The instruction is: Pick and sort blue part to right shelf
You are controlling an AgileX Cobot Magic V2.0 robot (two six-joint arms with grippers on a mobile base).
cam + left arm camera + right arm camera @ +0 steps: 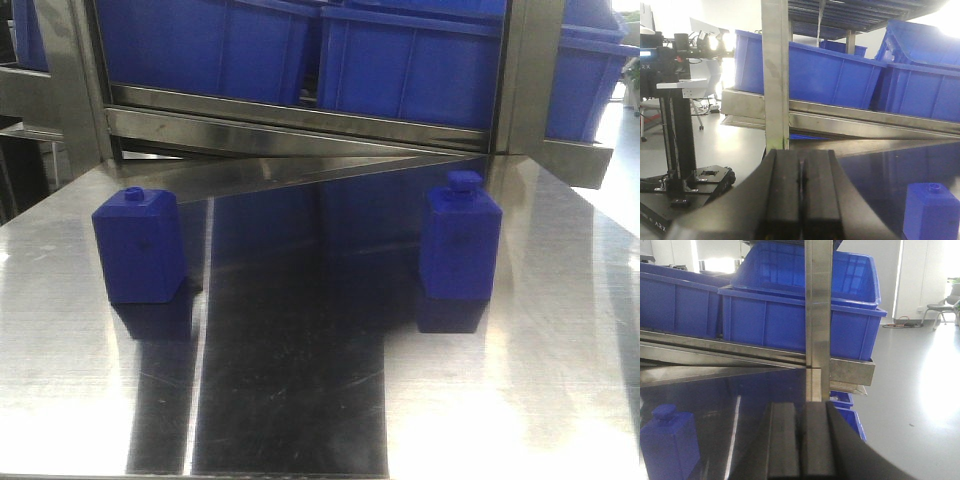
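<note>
Steel desk (560,360), reflective, carries two blue blocks set well apart. Shelf (300,125) behind desk, steel frame, front rail tilted, blue bins (400,60) sitting on it. Blue part (460,245) upright on desk, right side, near shelf post. Squat blue block (138,248) upright on desk, left side. Left fingers (782,195) clenched together, grasping nothing. Right fingers (785,440) likewise clenched, grasping nothing, blue part ahead to their left.
</note>
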